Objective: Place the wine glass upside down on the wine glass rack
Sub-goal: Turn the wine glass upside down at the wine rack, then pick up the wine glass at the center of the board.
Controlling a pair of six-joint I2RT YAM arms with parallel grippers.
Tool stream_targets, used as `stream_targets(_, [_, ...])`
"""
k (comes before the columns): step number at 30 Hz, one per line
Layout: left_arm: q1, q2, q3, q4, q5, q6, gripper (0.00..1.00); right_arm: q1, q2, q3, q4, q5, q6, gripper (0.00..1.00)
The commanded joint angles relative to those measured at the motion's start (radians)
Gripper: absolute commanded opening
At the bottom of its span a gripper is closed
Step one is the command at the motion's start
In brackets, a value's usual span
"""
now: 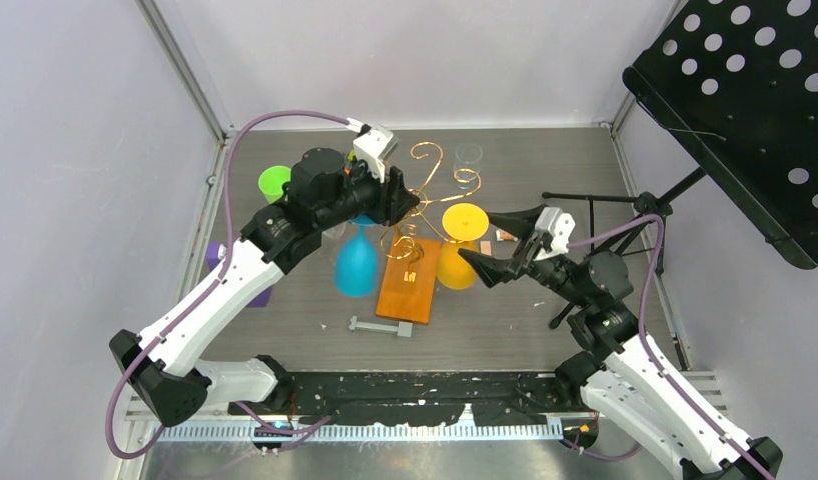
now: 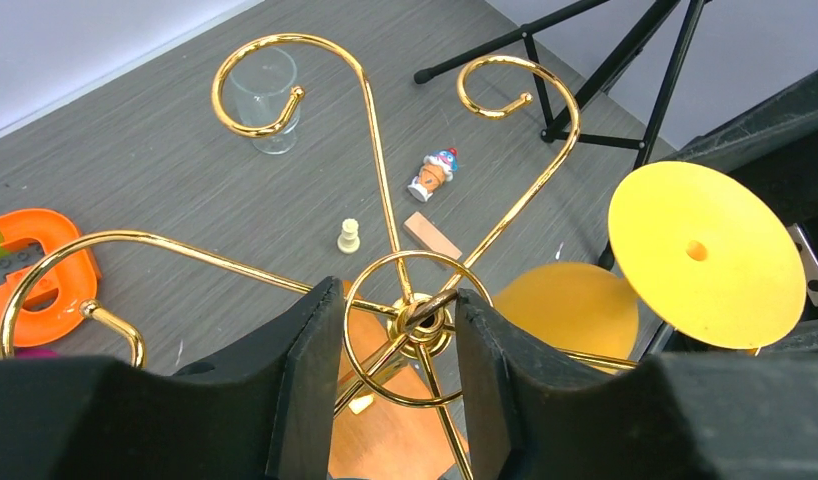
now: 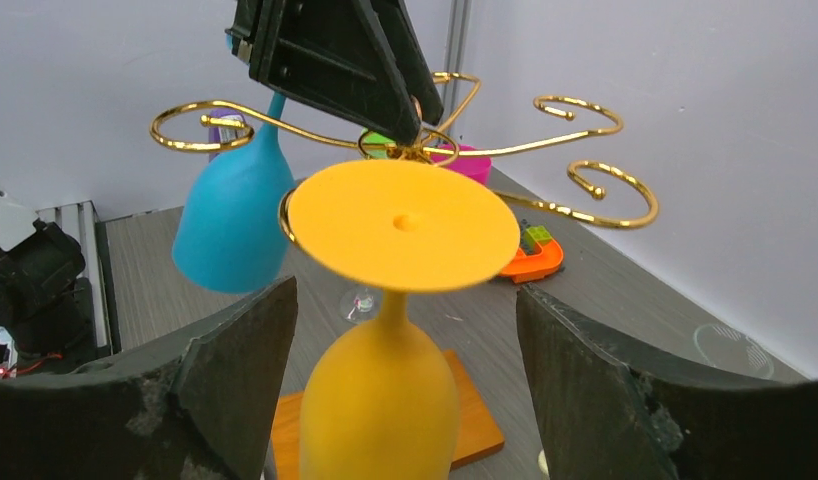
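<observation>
Step in hand: release. The wine glass [image 3: 380, 400] hangs inverted on the wine glass rack [image 1: 410, 290], at 3 o'clock from its stem. My right gripper [image 3: 405, 290] is spread clear of the glass. My left gripper [image 2: 400, 300] stands parted about the stem (contact uncertain). Next: withdraw both without snagging the scrolls.

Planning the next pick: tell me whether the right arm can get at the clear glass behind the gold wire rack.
Probably yes: the right gripper is open and empty, and the clear glass stands alone; only a curled arm of the gold wire rack sits close in front.
</observation>
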Motion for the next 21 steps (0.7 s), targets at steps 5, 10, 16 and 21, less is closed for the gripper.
stream_targets(5, [0.007,-0.034,0.02,-0.003,-0.019,0.0,0.48,0.0,-0.102,-0.036,-0.081,0.05,-0.043,0.9])
stream_targets(10, [0.007,-0.047,0.043,0.003,-0.022,-0.012,0.51,0.0,-0.116,-0.037,-0.09,0.04,-0.038,0.9])
stream_targets(16, [0.006,-0.076,0.064,0.004,-0.023,-0.019,0.54,0.0,-0.118,-0.036,-0.089,0.032,-0.031,0.91])
stream_targets(21, [0.007,-0.103,0.067,0.004,-0.04,-0.017,0.56,-0.001,-0.12,-0.037,-0.085,0.032,-0.025,0.92])
